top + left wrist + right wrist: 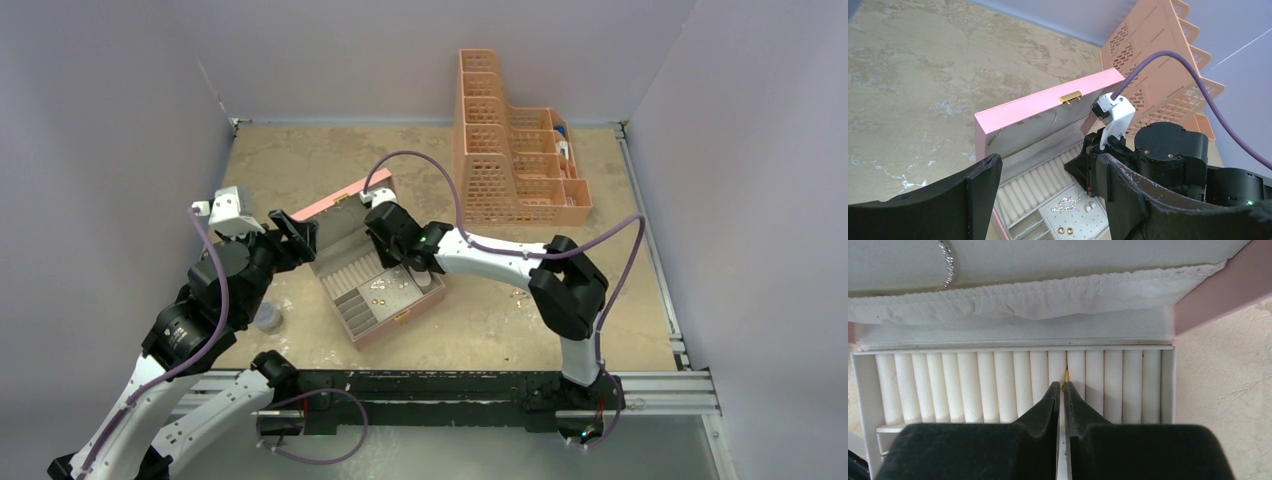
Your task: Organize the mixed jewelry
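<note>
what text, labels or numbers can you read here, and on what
None readable.
Pink box, its gold clasp, the gold piece in the right gripper: no text visible.
Items in the peach organizer: any labels too small to read.

Pale lilac walls [350, 50] around a mottled tan tabletop [300, 160]; black rail [450, 385] along its near edge
</note>
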Robot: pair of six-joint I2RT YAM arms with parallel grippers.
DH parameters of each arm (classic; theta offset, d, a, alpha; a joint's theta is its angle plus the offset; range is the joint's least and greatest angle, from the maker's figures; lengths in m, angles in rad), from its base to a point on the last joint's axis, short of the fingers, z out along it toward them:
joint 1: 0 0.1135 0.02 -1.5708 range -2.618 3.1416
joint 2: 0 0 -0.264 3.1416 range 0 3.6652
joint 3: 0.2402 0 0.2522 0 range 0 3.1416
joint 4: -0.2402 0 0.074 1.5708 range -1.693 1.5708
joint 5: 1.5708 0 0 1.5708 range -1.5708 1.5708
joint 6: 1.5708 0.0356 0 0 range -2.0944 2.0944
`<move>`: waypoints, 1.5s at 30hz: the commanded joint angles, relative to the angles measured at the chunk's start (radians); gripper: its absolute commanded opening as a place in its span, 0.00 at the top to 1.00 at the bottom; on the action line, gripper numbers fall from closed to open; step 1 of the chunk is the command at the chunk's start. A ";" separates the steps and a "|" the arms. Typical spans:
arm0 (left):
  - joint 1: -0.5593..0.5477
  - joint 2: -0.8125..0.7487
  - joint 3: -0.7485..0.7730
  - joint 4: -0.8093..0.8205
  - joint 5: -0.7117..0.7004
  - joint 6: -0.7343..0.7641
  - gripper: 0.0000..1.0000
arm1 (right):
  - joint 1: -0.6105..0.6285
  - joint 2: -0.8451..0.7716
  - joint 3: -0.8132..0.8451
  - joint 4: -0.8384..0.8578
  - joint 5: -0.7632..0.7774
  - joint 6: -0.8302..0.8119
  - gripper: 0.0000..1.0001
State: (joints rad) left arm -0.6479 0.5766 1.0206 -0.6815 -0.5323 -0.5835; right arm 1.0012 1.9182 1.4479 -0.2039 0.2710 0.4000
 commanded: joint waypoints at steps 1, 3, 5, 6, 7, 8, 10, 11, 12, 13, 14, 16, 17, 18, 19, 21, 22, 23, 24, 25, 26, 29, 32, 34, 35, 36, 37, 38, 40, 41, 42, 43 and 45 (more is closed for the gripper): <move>0.004 0.003 0.026 0.011 -0.015 -0.004 0.30 | -0.001 0.010 -0.007 0.011 0.008 0.002 0.93; 0.003 0.006 0.026 0.011 -0.015 -0.005 0.30 | -0.001 0.013 -0.006 0.009 0.008 0.002 0.94; 0.003 0.006 0.026 0.013 -0.015 -0.004 0.30 | -0.001 0.014 -0.004 0.008 0.009 0.001 0.94; 0.003 0.005 0.026 0.012 -0.015 -0.004 0.30 | -0.001 0.014 -0.003 0.006 0.012 0.003 0.94; 0.002 0.006 0.026 0.013 -0.015 -0.005 0.30 | -0.001 0.011 0.000 0.006 0.015 0.005 0.94; 0.003 0.005 0.027 0.013 -0.015 -0.005 0.30 | -0.002 0.007 0.001 0.006 0.019 0.006 0.94; 0.002 0.005 0.028 0.014 -0.014 -0.004 0.30 | -0.001 -0.007 0.006 0.006 0.029 0.012 0.94; 0.003 0.005 0.029 0.014 -0.013 -0.004 0.30 | 0.000 -0.019 0.008 0.011 0.030 0.016 0.93; 0.002 0.006 0.031 0.015 -0.012 -0.005 0.30 | -0.001 -0.033 0.008 0.017 0.031 0.022 0.92; 0.003 0.006 0.032 0.016 -0.011 -0.005 0.30 | -0.001 -0.052 0.005 0.027 0.033 0.028 0.91; 0.003 0.008 0.034 0.017 -0.010 -0.005 0.30 | -0.001 -0.073 0.002 0.035 0.037 0.035 0.90; 0.003 0.008 0.037 0.017 -0.007 -0.005 0.30 | -0.001 -0.122 -0.008 0.057 0.042 0.047 0.88; 0.003 0.008 0.039 0.017 -0.004 -0.004 0.30 | -0.001 -0.146 -0.017 0.065 0.044 0.055 0.85; 0.002 0.008 0.040 0.018 0.000 -0.005 0.30 | -0.001 -0.168 -0.027 0.072 0.050 0.066 0.84; 0.002 0.008 0.042 0.019 0.003 -0.006 0.30 | -0.001 -0.192 -0.039 0.078 0.059 0.074 0.83; 0.002 0.009 0.042 0.020 0.012 -0.009 0.30 | -0.001 -0.243 -0.074 0.090 0.081 0.099 0.82; 0.004 0.011 0.043 0.021 0.017 -0.012 0.30 | -0.001 -0.271 -0.099 0.096 0.104 0.113 0.81; 0.002 0.011 0.042 0.022 0.023 -0.014 0.30 | -0.002 -0.297 -0.125 0.100 0.128 0.133 0.81; 0.003 0.010 0.042 0.023 0.030 -0.016 0.30 | -0.002 -0.326 -0.153 0.100 0.153 0.154 0.80; 0.003 0.012 0.042 0.025 0.037 -0.017 0.30 | -0.004 -0.354 -0.185 0.098 0.177 0.182 0.80; 0.004 0.014 0.042 0.026 0.045 -0.020 0.30 | -0.009 -0.383 -0.212 0.089 0.202 0.213 0.80; 0.003 0.018 0.039 0.032 0.077 -0.025 0.30 | -0.039 -0.461 -0.295 0.033 0.275 0.329 0.78; 0.002 0.023 0.023 0.062 0.126 -0.021 0.30 | -0.108 -0.525 -0.361 -0.031 0.277 0.433 0.72; 0.003 0.030 0.008 0.095 0.167 -0.013 0.29 | -0.147 -0.567 -0.400 -0.062 0.291 0.483 0.68; 0.003 0.036 -0.002 0.119 0.187 -0.006 0.29 | -0.162 -0.581 -0.413 -0.080 0.303 0.506 0.62; 0.003 0.046 -0.008 0.136 0.208 -0.002 0.29 | -0.174 -0.593 -0.425 -0.093 0.313 0.523 0.57; 0.002 0.060 -0.008 0.148 0.231 0.003 0.29 | -0.191 -0.601 -0.439 -0.108 0.323 0.538 0.52; 0.002 0.079 -0.002 0.155 0.257 0.007 0.29 | -0.203 -0.606 -0.452 -0.116 0.326 0.553 0.50; 0.002 0.118 0.010 0.162 0.309 0.009 0.29 | -0.234 -0.603 -0.479 -0.135 0.321 0.573 0.48; 0.002 0.136 0.014 0.165 0.334 0.008 0.29 | -0.253 -0.596 -0.488 -0.152 0.311 0.581 0.47; 0.003 0.149 0.015 0.171 0.359 0.006 0.29 | -0.273 -0.586 -0.498 -0.153 0.295 0.572 0.47; 0.002 0.160 0.010 0.179 0.382 0.001 0.29 | -0.286 -0.576 -0.509 -0.144 0.277 0.554 0.48; 0.003 0.176 -0.002 0.190 0.413 -0.016 0.28 | -0.303 -0.560 -0.539 -0.123 0.259 0.531 0.48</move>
State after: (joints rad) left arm -0.6483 0.7216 1.0183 -0.5701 -0.2382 -0.5896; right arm 0.7345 1.3403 0.9508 -0.3126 0.5327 0.9176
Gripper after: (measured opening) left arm 0.705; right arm 0.524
